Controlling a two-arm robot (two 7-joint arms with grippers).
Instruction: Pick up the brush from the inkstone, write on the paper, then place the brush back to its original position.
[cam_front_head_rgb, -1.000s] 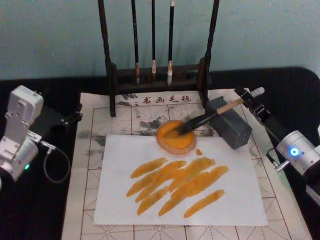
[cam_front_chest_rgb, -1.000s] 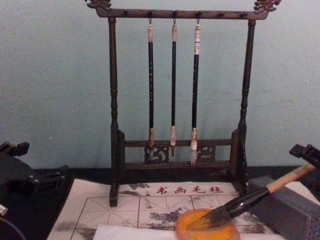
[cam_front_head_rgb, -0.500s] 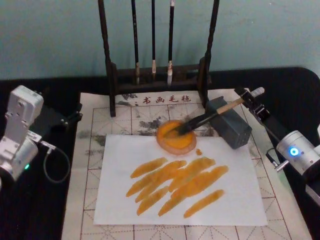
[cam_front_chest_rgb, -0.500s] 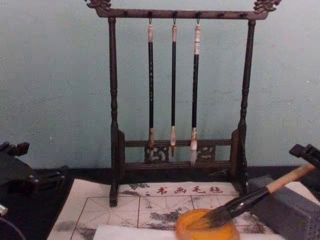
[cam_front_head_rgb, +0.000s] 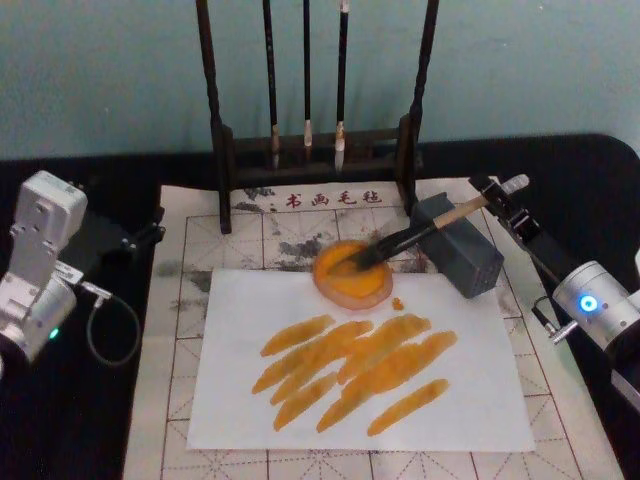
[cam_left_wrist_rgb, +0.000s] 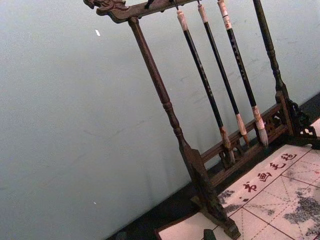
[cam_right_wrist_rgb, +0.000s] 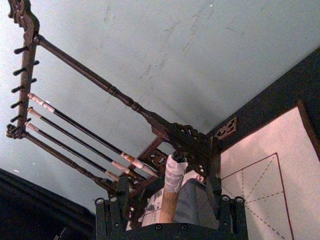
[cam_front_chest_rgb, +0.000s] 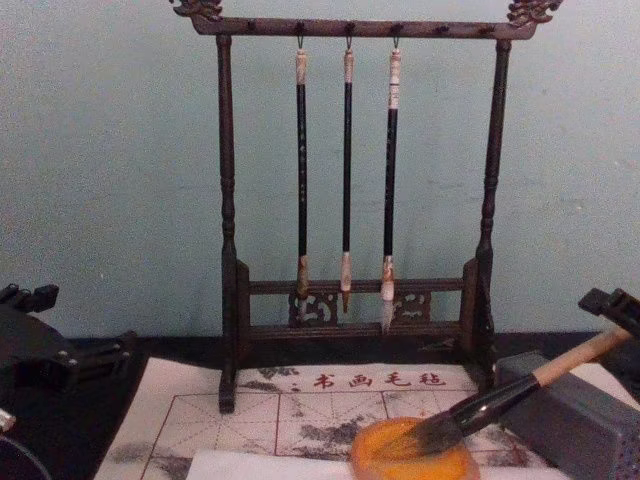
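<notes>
Right of the mat (cam_front_head_rgb: 180, 330), nothing has moved: brush (cam_front_head_rgb: 405, 238) rests bristles in the inkstone (cam_front_head_rgb: 350, 290), handle on the grey block (cam_front_head_rgb: 470, 260). Right gripper (cam_front_head_rgb: 495, 195) flanks the handle end, jaws spread. Paper (cam_front_head_rgb: 470, 400) carries orange strokes; brush not yet gripped. Left gripper (cam_front_head_rgb: 150, 232) parked left.

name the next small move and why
Probably close the right tool on the tan-handled brush: its bristles lie in the round orange dish, orange strokes cover the white paper, and the tool's fingers stand open around the handle. The left tool sits parked.
</notes>
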